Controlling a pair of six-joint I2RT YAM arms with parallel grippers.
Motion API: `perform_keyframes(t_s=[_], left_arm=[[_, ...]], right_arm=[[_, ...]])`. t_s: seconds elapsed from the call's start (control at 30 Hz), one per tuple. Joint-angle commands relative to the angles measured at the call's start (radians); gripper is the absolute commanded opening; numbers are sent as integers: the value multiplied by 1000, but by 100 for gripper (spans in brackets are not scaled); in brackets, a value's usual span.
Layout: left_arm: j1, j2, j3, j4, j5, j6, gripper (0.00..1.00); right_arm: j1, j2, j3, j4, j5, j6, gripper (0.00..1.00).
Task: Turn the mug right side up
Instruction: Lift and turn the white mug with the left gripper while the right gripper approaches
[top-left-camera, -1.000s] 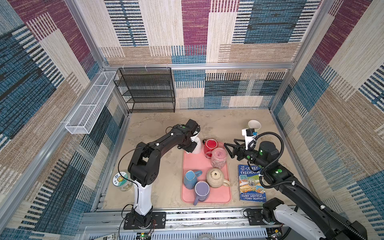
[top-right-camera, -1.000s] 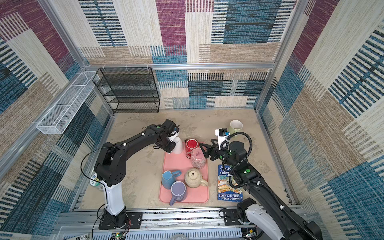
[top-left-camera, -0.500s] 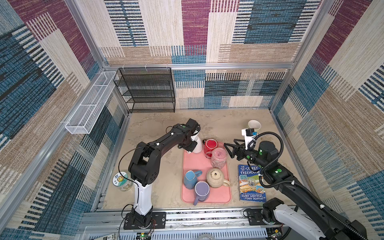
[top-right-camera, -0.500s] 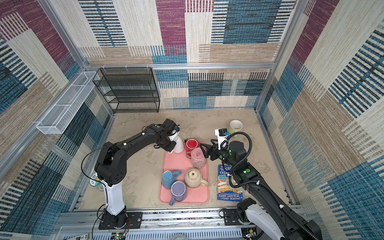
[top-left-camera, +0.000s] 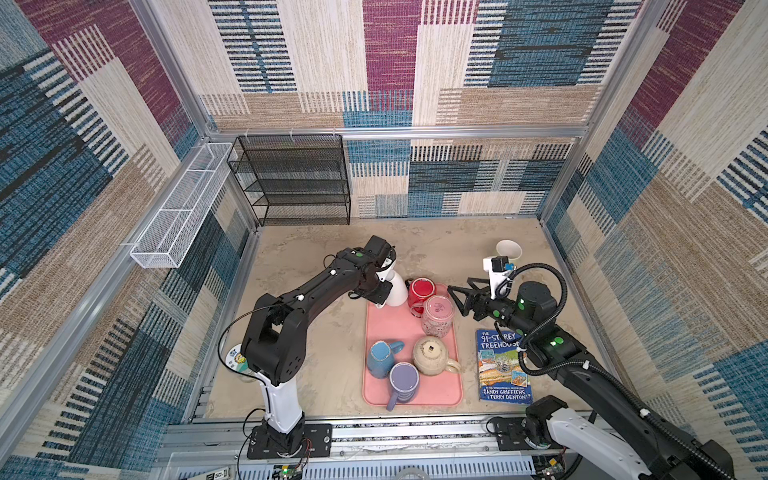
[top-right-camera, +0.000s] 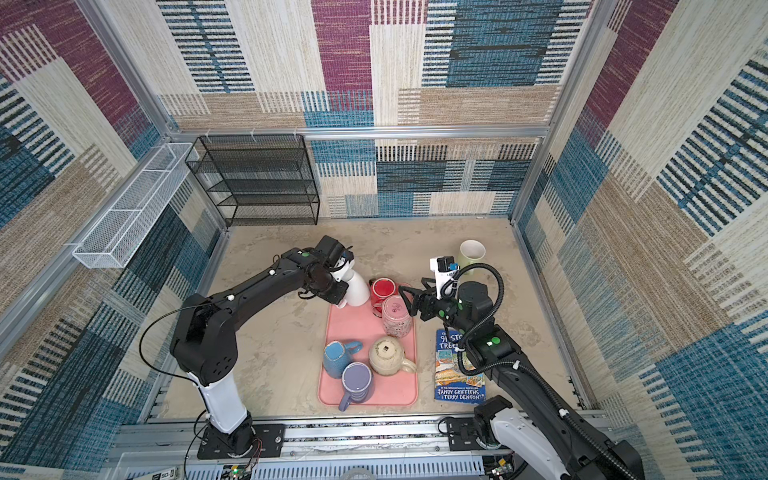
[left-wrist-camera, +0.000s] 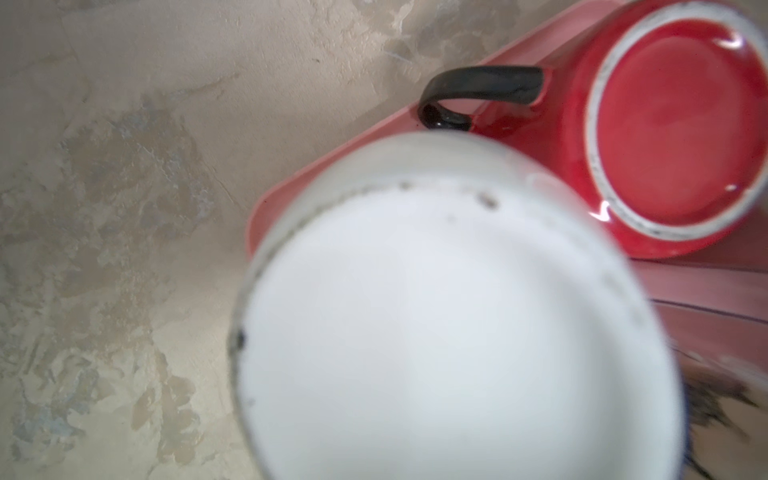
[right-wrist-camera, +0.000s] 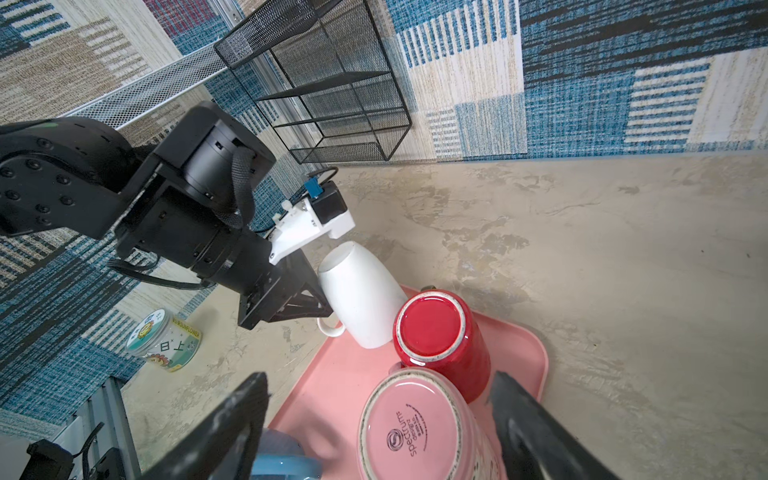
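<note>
Purple mug: a glazed purple ceramic mug stands base up at the near end of the flat pink plastic tray, low in both top views.
Book: a paperback with a blue illustrated cover lies flat on the table just right of the tray.
Pink mug: a speckled pink ceramic mug stands base up near the tray's right edge.
Right gripper: the black right gripper is spread wide, just right of the pink mug. In the right wrist view its fingers flank that mug's base; contact cannot be told.
Red mug: a glossy red mug is base up, between the pink mug and the white one.
White mug: the plain white ceramic mug sits mouth down at the tray's far left corner, centre of both top views.
Axis: its long axis leans, with the base toward the upper left and the mouth toward the lower right.
Handle: the white handle loop points to the lower left in both top views.
Left gripper: the black left gripper has its fingers drawn together, pinching the white mug at the handle.
Left wrist view: the mug's white base fills the frame, blurred.
Rack: a black wire-mesh shelf rack stands against the far wall.
</note>
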Motion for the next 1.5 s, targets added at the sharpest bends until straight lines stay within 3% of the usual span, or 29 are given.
perform_keyframes(t_s=[0.0, 0.2, 0.67, 1.17, 1.47], left_arm=[[2, -48, -23, 60, 84, -57, 0], [17, -167, -104, 152, 184, -108, 0], [78, -404, -246, 311, 397, -245, 0], [147, -623, -374, 511, 607, -427, 0], [160, -654, -409, 655, 683, -528, 0]], right_arm=[[2, 1, 11, 9, -21, 1, 86], [3, 9, 2, 34, -79, -5, 86], [1, 80, -33, 200, -364, 53, 86], [6, 250, -112, 718, -561, 367, 90], [60, 376, -21, 828, -575, 431, 82]])
